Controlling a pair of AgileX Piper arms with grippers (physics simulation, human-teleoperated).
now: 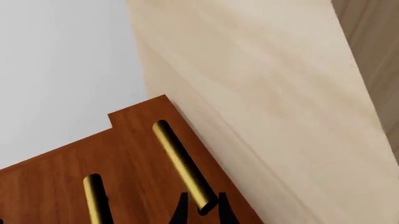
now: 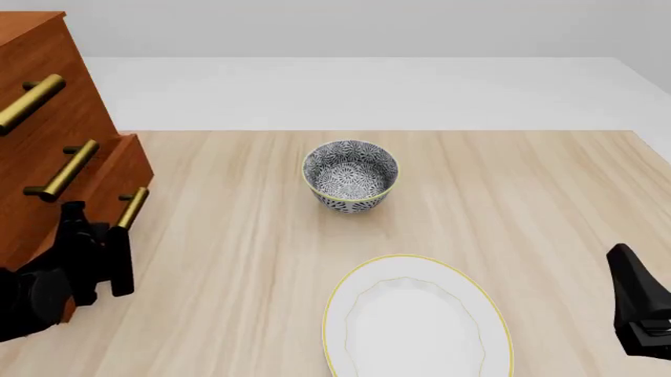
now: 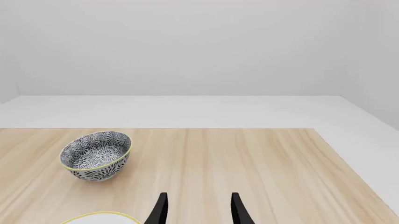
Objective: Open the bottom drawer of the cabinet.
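Light wooden table [image 2: 262,259] against a grey backdrop. Count: one cabinet [image 2: 42,118] at far left with three brass-handled drawers, one bowl [image 2: 350,176], one plate [image 2: 417,318]. The bottom drawer [image 2: 110,184] protrudes slightly. Left gripper [image 1: 201,209] clamps its handle [image 1: 184,165]. Right gripper [image 3: 196,207] hovers, fingers parted, partly cropped.

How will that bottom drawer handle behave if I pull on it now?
The brass handle looks rigid, so it likely won't flex. Its smooth round bar may slip between the left gripper fingers. The bottom drawer already juts out, so it probably slides.
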